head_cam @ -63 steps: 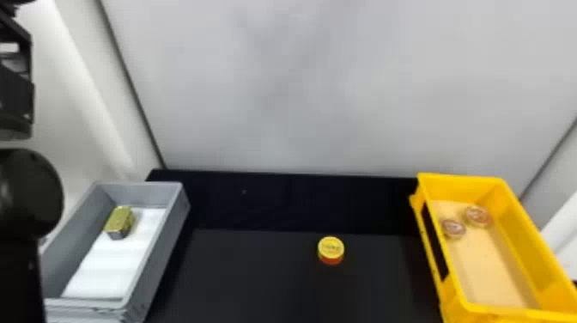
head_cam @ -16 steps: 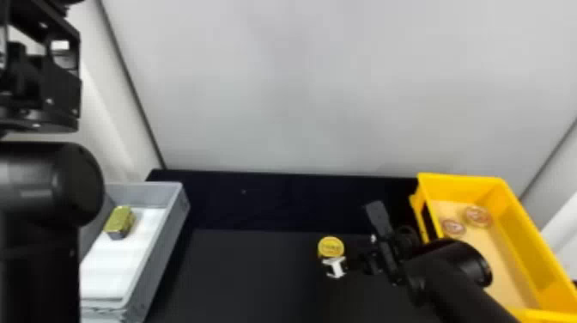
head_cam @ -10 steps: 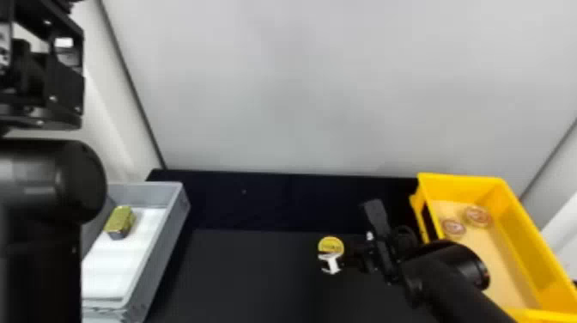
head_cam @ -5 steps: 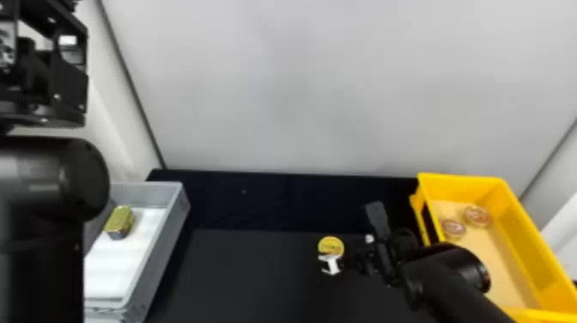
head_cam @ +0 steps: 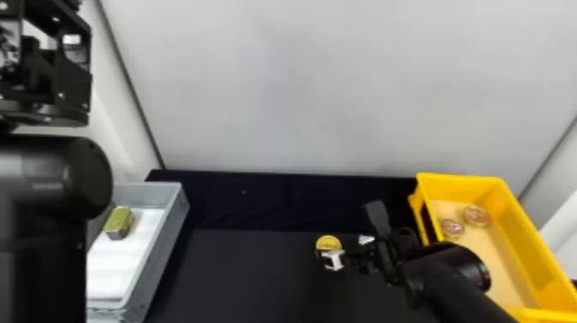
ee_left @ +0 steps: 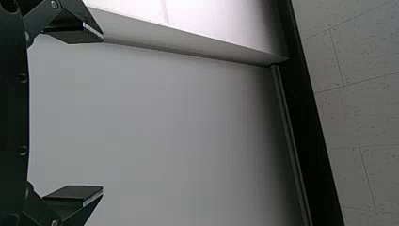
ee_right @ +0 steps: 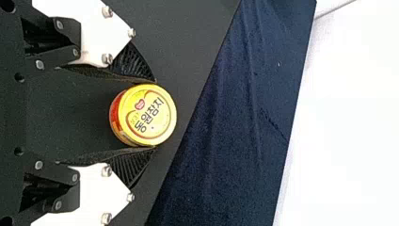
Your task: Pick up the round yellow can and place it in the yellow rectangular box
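Note:
The round yellow can [head_cam: 328, 243] stands on the black table near the middle, with my right gripper [head_cam: 340, 250] around it from the right. In the right wrist view, the fingers of my right gripper [ee_right: 155, 114] press on opposite sides of the can [ee_right: 147, 115], shut on it low at the table. The yellow rectangular box [head_cam: 461, 183] stands at the right, two small round lids or cans [head_cam: 475, 215] inside. My left arm [head_cam: 47, 172] is parked at the left edge. In the left wrist view, my left gripper [ee_left: 101, 113] is wide open with nothing between its fingers.
A grey box [head_cam: 161, 245] with a white liner stands at the left, holding a small gold-topped block [head_cam: 119, 222]. A pale wall [head_cam: 300, 86] rises behind the table. My right forearm overlaps the near left part of the yellow box.
Since the oldest frame, my right arm has come in from the lower right to the can, and its near finger has drawn in against it. The left arm has shifted slightly right.

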`<control>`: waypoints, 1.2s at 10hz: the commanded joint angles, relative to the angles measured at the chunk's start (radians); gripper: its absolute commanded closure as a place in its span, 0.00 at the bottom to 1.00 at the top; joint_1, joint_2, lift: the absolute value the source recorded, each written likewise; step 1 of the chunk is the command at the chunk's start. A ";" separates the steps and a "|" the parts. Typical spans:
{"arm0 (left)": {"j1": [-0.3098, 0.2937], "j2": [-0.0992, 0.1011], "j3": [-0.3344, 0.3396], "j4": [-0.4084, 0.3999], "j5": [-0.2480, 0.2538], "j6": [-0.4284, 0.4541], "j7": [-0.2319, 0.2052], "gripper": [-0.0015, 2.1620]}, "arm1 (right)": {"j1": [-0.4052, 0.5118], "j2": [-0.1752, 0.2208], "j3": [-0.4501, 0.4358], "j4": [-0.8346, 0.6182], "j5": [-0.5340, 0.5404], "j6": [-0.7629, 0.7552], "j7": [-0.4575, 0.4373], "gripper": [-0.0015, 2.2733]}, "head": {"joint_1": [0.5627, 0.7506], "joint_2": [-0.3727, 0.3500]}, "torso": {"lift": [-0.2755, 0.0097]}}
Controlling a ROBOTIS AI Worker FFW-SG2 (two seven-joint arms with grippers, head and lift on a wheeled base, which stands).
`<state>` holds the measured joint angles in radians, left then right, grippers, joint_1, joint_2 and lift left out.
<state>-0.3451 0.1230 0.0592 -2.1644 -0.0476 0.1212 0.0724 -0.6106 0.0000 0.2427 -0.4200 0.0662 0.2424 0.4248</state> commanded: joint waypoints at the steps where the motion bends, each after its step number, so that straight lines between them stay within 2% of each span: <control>1: -0.002 0.000 0.001 0.000 0.000 0.000 0.001 0.07 | 0.000 -0.001 0.000 0.000 0.000 0.005 0.002 0.27 | 0.53 0.59 | 0.97; 4: -0.002 -0.002 0.001 0.000 0.000 0.002 0.001 0.07 | 0.002 -0.003 0.000 -0.014 -0.003 0.002 0.002 0.27 | 0.53 0.59 | 0.97; 6: 0.006 0.000 0.010 -0.009 0.000 0.009 0.000 0.07 | 0.023 -0.006 0.004 -0.080 -0.006 0.035 0.000 0.27 | 0.53 0.59 | 0.97; 9: 0.032 0.004 0.041 -0.038 0.000 0.026 0.000 0.07 | 0.112 -0.015 0.000 -0.316 -0.005 0.137 0.016 0.27 | 0.53 0.59 | 0.97; 12: 0.052 0.018 0.064 -0.066 0.000 0.049 -0.002 0.07 | 0.207 -0.046 -0.017 -0.619 -0.003 0.230 0.057 0.27 | 0.53 0.59 | 0.97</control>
<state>-0.3005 0.1352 0.1144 -2.2208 -0.0475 0.1607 0.0714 -0.4471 -0.0289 0.2300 -0.8957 0.0604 0.4301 0.4689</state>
